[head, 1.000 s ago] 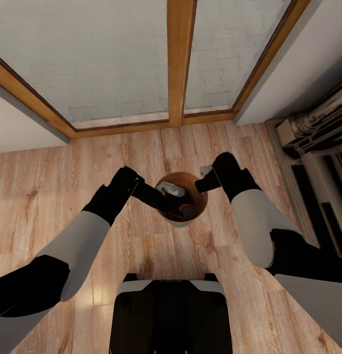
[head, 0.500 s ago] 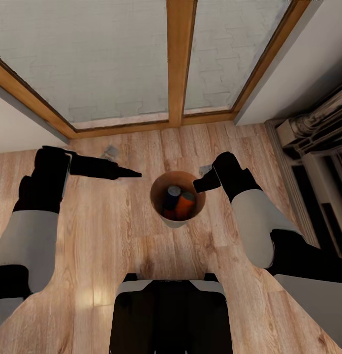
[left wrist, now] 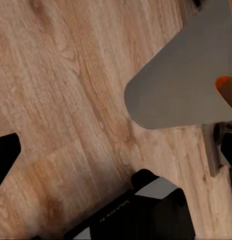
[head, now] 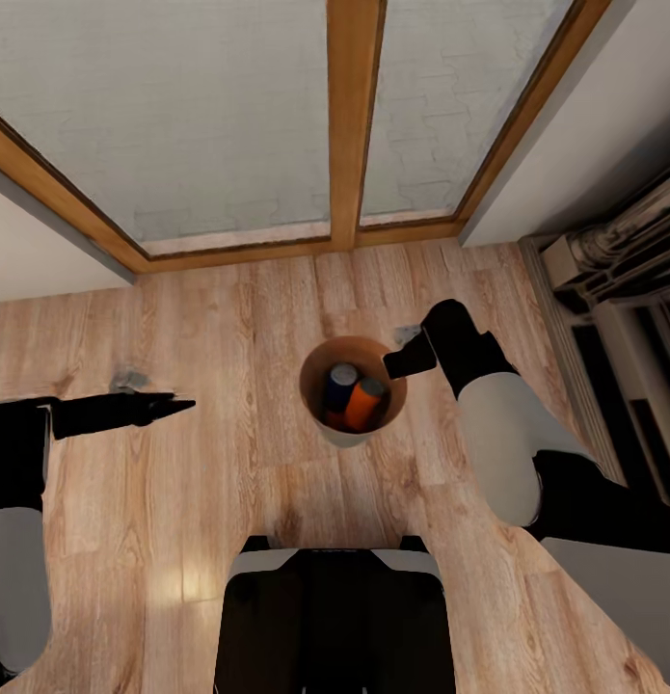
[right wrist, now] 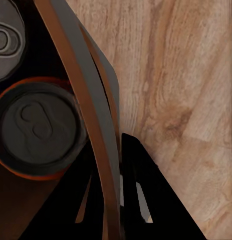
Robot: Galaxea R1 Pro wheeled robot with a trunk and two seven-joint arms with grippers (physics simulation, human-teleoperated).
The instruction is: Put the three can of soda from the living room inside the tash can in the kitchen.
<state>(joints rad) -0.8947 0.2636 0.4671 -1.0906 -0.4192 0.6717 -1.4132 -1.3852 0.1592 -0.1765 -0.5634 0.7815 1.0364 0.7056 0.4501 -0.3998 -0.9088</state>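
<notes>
Cans [head: 354, 395], one blue and one orange showing, are sitting inside the tash can [head: 390, 371] while the right gripper [head: 408, 359] is pinching its rim and the left gripper [head: 166, 407], now withdrawn and wide open, is hanging empty, suggesting a drop just finished.

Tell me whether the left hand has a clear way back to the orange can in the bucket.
Probably yes: the left hand sits off to the side, with bare floor up to the bucket, and the orange can stands exposed under the open top.

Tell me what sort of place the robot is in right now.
Probably a living room, at its edge: a wood plank floor, wood-framed glass doors with paving outside, and white walls. The tash can with soda cans is held by the right gripper.
</notes>
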